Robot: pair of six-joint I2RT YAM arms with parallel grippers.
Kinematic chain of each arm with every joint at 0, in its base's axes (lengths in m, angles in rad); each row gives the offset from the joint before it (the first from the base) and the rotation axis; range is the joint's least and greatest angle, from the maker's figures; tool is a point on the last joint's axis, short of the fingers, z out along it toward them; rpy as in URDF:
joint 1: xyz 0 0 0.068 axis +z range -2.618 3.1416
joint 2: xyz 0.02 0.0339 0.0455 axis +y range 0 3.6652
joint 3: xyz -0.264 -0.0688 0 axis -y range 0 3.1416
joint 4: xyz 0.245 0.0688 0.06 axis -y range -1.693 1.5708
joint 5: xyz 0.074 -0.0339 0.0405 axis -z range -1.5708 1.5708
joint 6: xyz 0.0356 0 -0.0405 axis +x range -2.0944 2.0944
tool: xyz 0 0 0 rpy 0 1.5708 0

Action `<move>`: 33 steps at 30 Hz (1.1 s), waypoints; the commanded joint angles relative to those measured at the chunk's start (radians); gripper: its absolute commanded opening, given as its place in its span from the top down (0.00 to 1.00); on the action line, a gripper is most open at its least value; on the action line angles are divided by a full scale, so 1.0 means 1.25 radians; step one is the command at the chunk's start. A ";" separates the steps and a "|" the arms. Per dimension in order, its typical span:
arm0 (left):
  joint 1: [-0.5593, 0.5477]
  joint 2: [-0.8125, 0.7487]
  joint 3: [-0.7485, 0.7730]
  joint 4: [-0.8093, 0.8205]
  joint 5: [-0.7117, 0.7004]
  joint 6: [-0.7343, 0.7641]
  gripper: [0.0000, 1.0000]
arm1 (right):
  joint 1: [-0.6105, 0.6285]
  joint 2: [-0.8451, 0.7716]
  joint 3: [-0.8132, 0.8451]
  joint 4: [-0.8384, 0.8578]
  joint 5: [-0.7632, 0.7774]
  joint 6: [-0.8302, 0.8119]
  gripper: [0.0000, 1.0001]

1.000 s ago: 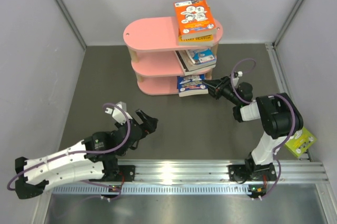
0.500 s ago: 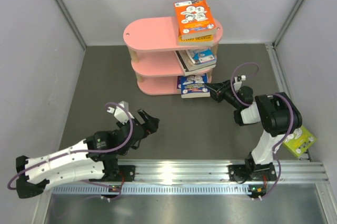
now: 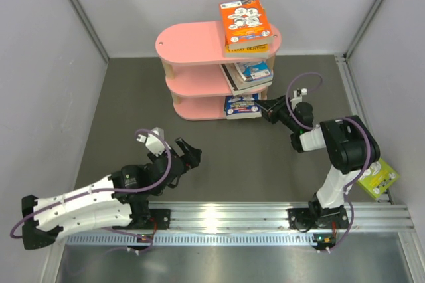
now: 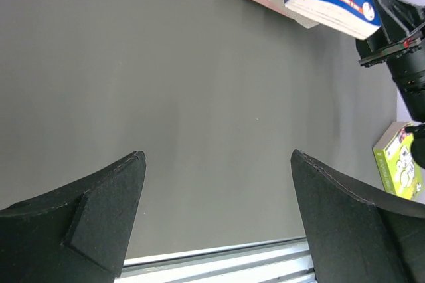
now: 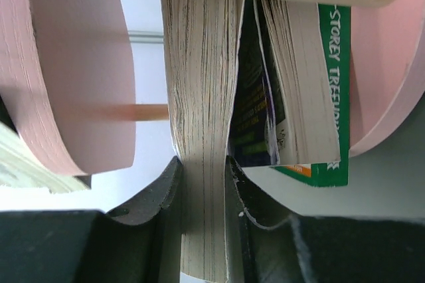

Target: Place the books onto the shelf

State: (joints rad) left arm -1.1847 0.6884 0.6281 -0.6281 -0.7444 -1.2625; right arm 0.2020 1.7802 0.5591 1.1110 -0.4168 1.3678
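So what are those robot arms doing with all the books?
The right gripper is pinching a blue book at the bottom level of the pink shelf. The left gripper hangs open above the table, holding nothing. Other books already sit on the shelf, and a lime book lies off to the right, not yet put away.

The pink three-tier shelf (image 3: 192, 40) stands upright near the far edge of the table (image 3: 133, 110), its oval boards on pale wooden supports. On the right end of its top board an orange book (image 3: 246, 20) lies flat on a yellow-spined book (image 3: 247, 48). A few books (image 3: 251, 74) are stacked on the right end of the middle board. On the bottom board a blue book (image 3: 242, 105) lies flat, its right end sticking out and pinched in the right gripper (image 3: 267, 111); a green-spined book (image 5: 332, 84) sits in the same stack. A lime book (image 3: 378, 178) lies flat at the table's right edge, towards the near corner.
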 commanded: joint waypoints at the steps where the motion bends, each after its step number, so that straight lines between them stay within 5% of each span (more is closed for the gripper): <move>1: 0.005 0.005 0.006 0.037 -0.023 0.020 0.05 | 0.003 -0.040 0.046 -0.035 0.123 -0.057 1.00; 11: 0.016 0.013 0.008 0.056 -0.023 0.050 0.05 | 0.003 0.019 0.094 -0.065 0.143 -0.047 1.00; 15: 0.020 0.027 0.012 0.062 -0.017 0.055 0.05 | -0.006 0.034 0.099 -0.067 0.136 -0.035 0.56; 25: 0.024 0.035 0.002 0.088 -0.001 0.052 0.06 | -0.085 -0.121 0.025 -0.116 0.097 -0.046 0.41; 29: 0.024 0.044 0.004 0.099 0.005 0.056 0.06 | -0.105 -0.236 0.003 -0.237 0.087 -0.105 0.36; 33: 0.025 0.057 0.002 0.113 0.020 0.061 0.06 | -0.137 -0.393 0.026 -0.551 0.130 -0.265 0.28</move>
State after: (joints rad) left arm -1.1587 0.7517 0.6281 -0.5446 -0.7284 -1.2026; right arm 0.0654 1.4044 0.5598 0.7078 -0.2920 1.2163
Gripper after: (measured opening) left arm 0.942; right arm 0.705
